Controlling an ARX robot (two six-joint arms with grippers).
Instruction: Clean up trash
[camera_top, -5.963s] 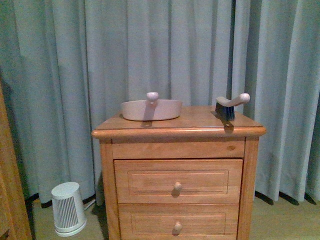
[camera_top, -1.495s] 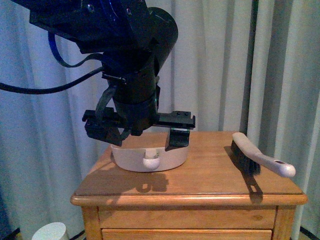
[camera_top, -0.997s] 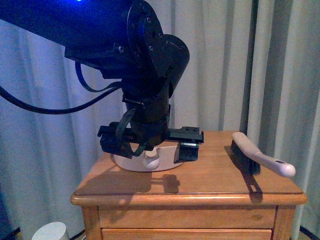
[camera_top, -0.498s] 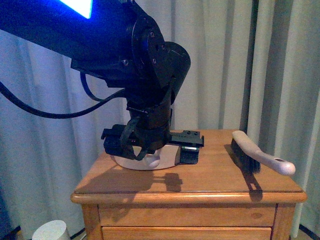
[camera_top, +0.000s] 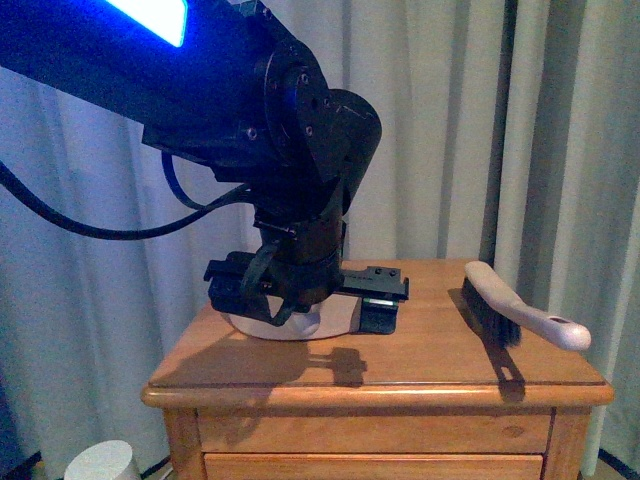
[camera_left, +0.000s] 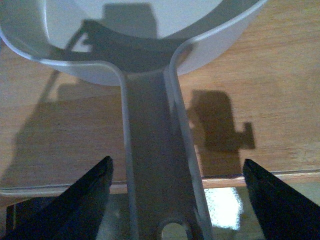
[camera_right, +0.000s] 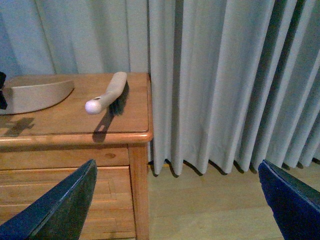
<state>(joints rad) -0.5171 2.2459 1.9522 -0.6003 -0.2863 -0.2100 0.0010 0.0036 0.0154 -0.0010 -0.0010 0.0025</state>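
The trash is out of view in every frame. A beige dustpan (camera_top: 335, 318) lies on the wooden nightstand (camera_top: 420, 362), its handle pointing at the front edge. My left gripper (camera_top: 305, 300) hangs low over that handle, open. In the left wrist view the handle (camera_left: 160, 165) runs between the two spread fingers (camera_left: 75, 205) without touching either, and the gripper (camera_left: 177, 200) holds nothing. A beige hand brush (camera_top: 510, 310) lies at the nightstand's right side. My right gripper (camera_right: 175, 210) is open over the floor, right of the nightstand, with the brush (camera_right: 107, 97) and the dustpan (camera_right: 35, 95) ahead of it.
Grey curtains (camera_top: 440, 130) hang close behind the nightstand. A small white ribbed appliance (camera_top: 97, 462) stands on the floor at the lower left. Drawer fronts (camera_right: 60, 200) face the right gripper, with bare wooden floor (camera_right: 210, 205) beside them.
Over the last 1.5 s my left arm has come down and slightly right, bringing its open fingers to either side of the dustpan handle. Dustpan and brush have not moved.
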